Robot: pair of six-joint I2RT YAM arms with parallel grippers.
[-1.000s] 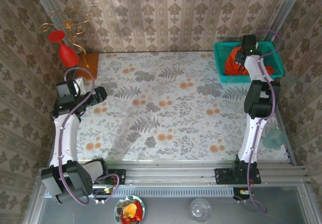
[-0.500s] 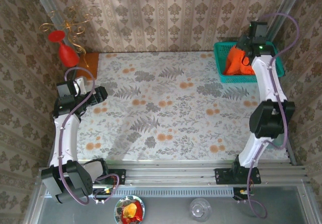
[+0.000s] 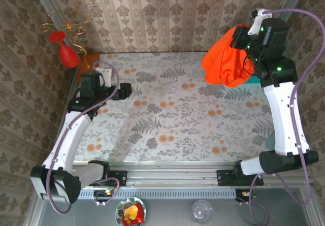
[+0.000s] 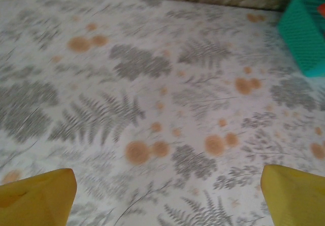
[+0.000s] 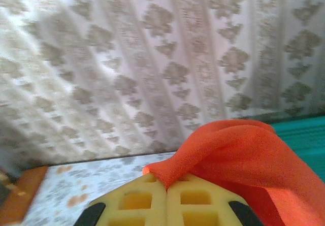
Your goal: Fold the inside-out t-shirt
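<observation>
a teal plastic mesh basket (image 4: 304, 38) stands on a table covered with a pale cloth printed with grey ferns and orange flowers (image 3: 167, 114), with beige patterned wallpaper behind it. directly above the basket hangs a bright orange t-shirt of soft cloth (image 3: 221, 61), bunched into loose folds and hiding most of the basket from the overhead camera. whether its lowest folds touch the basket cannot be told.

the right gripper (image 3: 242, 37) is above the basket, at the top of the bunched cloth. its wrist camera shows the two yellow fingers (image 5: 137, 200) pressed together, with a ridge of the orange t-shirt (image 5: 244, 155) pinched between their tips and draping off toward the basket's teal rim (image 5: 299, 134).

the left gripper (image 3: 123, 91) is well apart from the basket, across the table on the opposite side, pointing toward it. its wrist camera looks along the flowered cloth toward the basket, and the two yellow fingertips (image 4: 38, 195) stand wide apart with nothing between them (only the printed cloth shows in the gap).

farthest from the basket, past the left gripper, a red goblet-shaped ornament (image 3: 63, 51) stands beside an orange-brown wooden block (image 3: 91, 59).
</observation>
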